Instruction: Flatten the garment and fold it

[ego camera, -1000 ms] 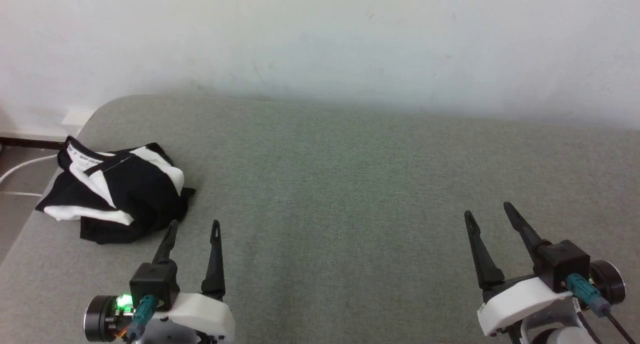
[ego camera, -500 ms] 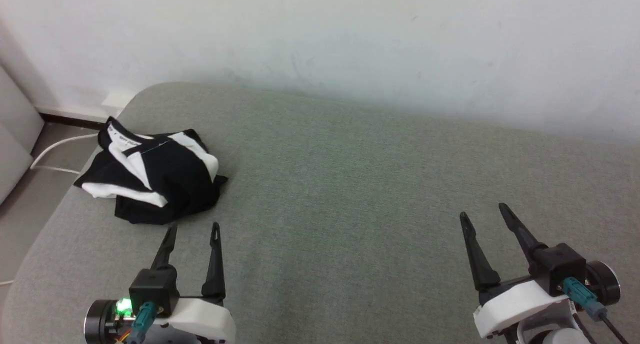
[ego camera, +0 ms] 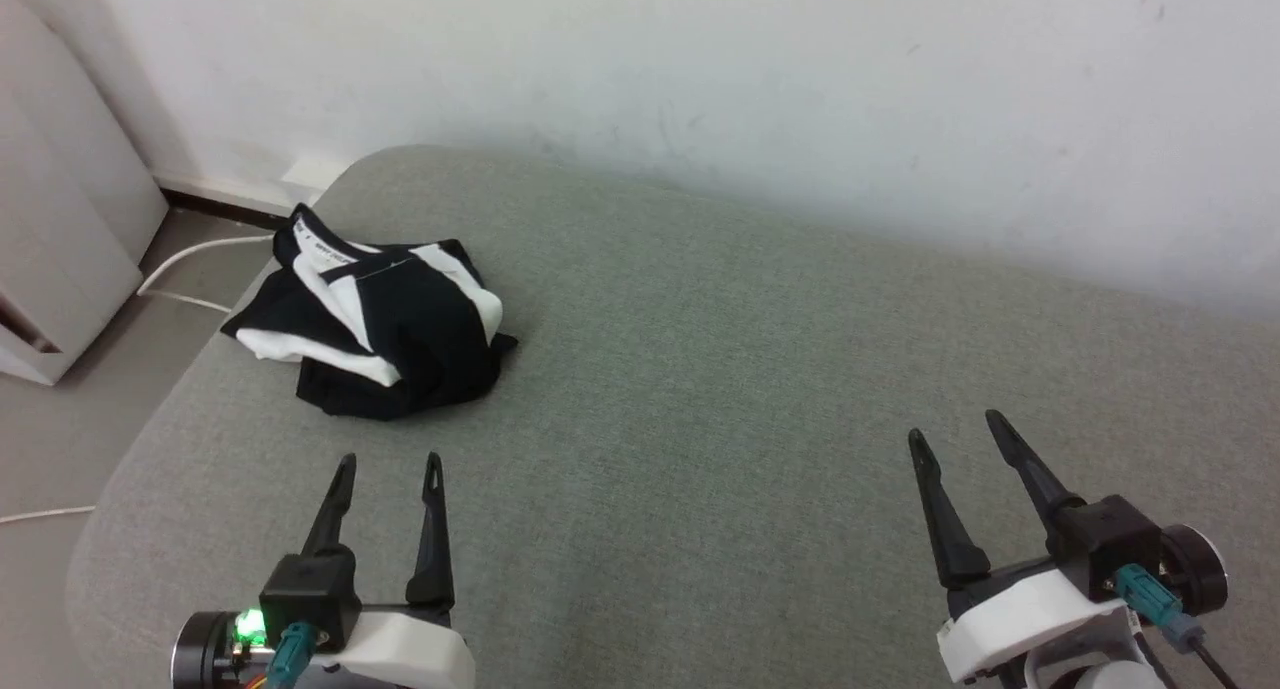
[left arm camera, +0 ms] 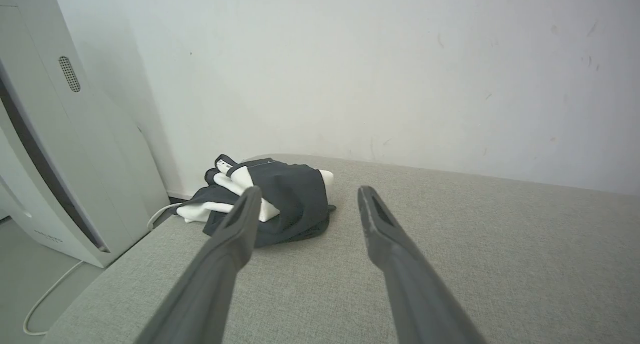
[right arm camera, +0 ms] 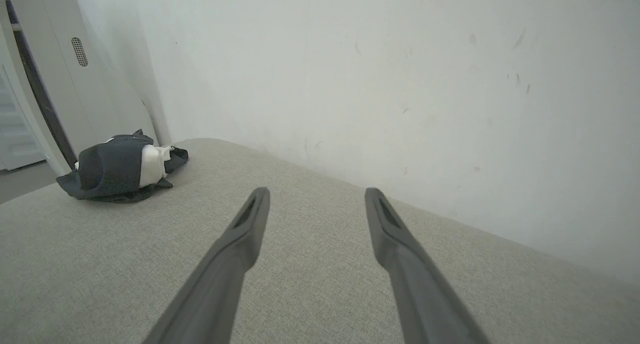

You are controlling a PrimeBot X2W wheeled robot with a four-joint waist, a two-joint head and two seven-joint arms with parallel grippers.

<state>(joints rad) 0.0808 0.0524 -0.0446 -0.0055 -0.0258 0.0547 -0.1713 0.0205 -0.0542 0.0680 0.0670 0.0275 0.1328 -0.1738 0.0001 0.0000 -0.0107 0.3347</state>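
Garment (ego camera: 385, 334): bunched heap, no clear long axis; lies near, ahead of left pincer (ego camera: 390, 459); well apart from right pincer (ego camera: 954, 425); both released, empty.

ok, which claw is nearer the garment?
Left. The left claw is just short of the garment, open, not touching it. The right claw is far off to its right across the grey surface.

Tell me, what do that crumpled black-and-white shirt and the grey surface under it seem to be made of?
Garment: probably soft, matte cloth, since it slumps in loose folds. Grey surface: likely woven upholstery fabric, matte, with a fine speckled weave; its padding cannot be judged.
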